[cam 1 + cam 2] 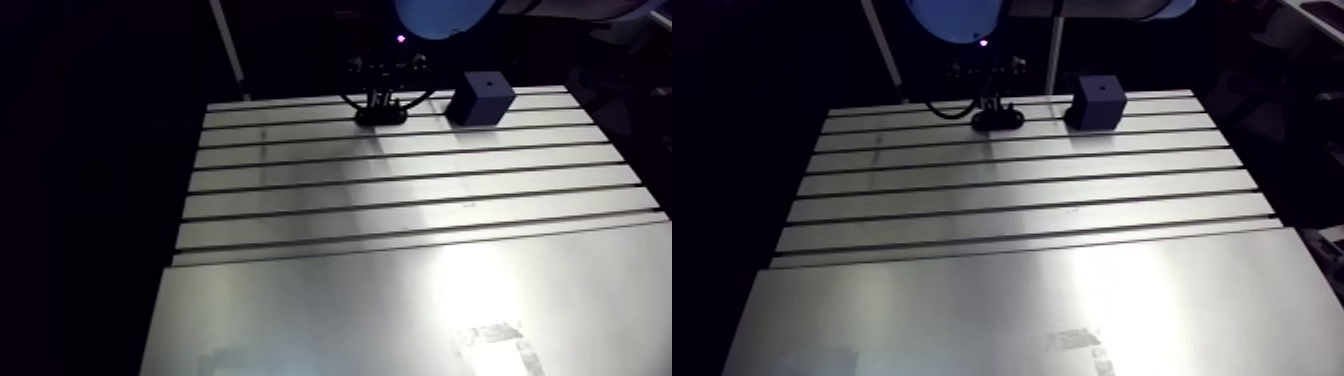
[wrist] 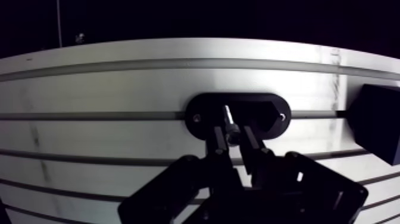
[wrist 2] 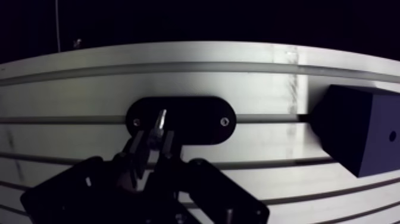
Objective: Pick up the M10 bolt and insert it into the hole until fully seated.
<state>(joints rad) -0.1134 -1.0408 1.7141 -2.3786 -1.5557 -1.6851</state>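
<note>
Bolt (image 2: 228, 118), slim and silvery, is pinched between the two fingers (image 2: 218, 142) of the gripper (image 2: 234, 140), which are clamped on its upper part, as far as the dim wrist view lets me judge. Its free end points over a black oval plate (image 3: 196, 122) lying on the slotted table (image 1: 400, 200). Beside the plate, apart from it, sits a dark cube block (image 1: 481, 97) with a small hole (image 1: 487, 86) in its top face.
</note>
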